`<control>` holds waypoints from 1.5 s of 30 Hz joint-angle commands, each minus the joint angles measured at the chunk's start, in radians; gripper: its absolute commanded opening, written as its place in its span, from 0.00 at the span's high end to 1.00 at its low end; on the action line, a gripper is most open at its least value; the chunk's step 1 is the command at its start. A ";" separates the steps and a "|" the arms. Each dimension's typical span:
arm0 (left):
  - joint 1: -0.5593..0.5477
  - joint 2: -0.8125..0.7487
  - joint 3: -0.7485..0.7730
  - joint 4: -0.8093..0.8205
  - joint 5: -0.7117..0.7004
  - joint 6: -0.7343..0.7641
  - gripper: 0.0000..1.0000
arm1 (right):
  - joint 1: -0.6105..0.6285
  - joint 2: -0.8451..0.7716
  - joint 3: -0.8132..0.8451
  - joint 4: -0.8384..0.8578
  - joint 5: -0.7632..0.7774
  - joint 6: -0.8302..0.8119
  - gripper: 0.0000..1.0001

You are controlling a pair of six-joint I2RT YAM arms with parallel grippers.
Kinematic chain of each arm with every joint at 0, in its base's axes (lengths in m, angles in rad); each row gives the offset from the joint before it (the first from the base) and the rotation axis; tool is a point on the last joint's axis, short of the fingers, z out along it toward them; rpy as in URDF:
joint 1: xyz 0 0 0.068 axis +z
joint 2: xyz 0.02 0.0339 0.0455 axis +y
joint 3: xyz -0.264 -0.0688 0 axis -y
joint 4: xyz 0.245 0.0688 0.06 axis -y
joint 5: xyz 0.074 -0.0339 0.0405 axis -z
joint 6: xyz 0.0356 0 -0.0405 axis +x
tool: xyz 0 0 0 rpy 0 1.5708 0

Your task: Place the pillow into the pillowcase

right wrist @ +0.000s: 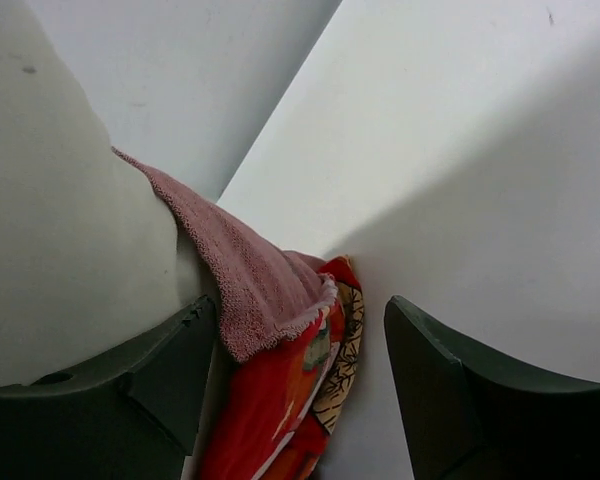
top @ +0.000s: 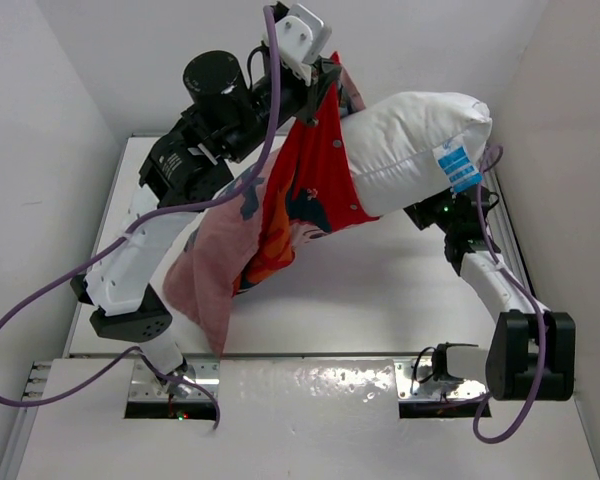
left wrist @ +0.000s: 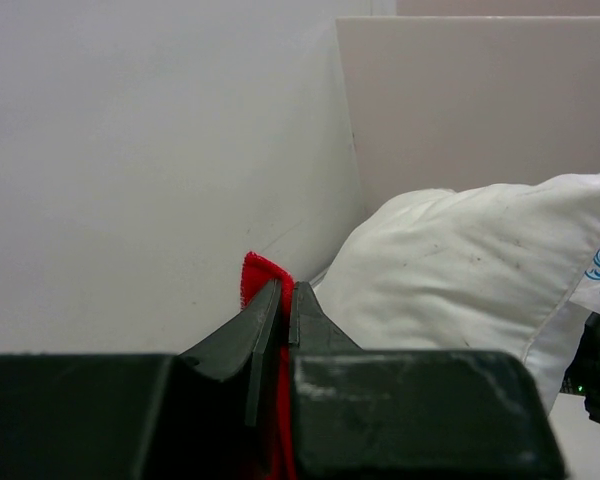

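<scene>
Near the far edge, the pillow [top: 410, 135] is barely inside the pillowcase [top: 315, 190]. The left gripper [left wrist: 283, 292] clamps the hem, and the right gripper [right wrist: 300, 305] gapes.

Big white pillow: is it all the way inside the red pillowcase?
No, a big part of the plump white fabric pillow sticks out of the red printed fabric pillowcase.

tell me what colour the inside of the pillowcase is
Dusty pink; the pillowcase lining shows best in the top external view.
</scene>
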 commanded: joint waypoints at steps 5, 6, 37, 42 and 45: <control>-0.017 -0.073 0.008 0.169 -0.016 0.014 1.00 | 0.019 -0.038 0.006 0.042 -0.015 0.028 0.34; -0.017 -0.076 0.004 0.169 -0.017 0.014 1.00 | 0.026 -0.050 -0.004 0.031 -0.012 0.028 0.34; 0.009 -0.056 0.060 0.225 -0.072 0.036 1.00 | -0.022 -0.040 0.744 -0.502 0.184 -0.351 1.00; 0.012 -0.058 0.048 0.224 -0.079 0.005 1.00 | -0.023 -0.084 0.925 -0.546 0.214 -0.440 1.00; 0.020 -0.069 0.031 0.221 -0.083 -0.019 1.00 | -0.023 -0.084 1.023 -0.613 0.212 -0.481 1.00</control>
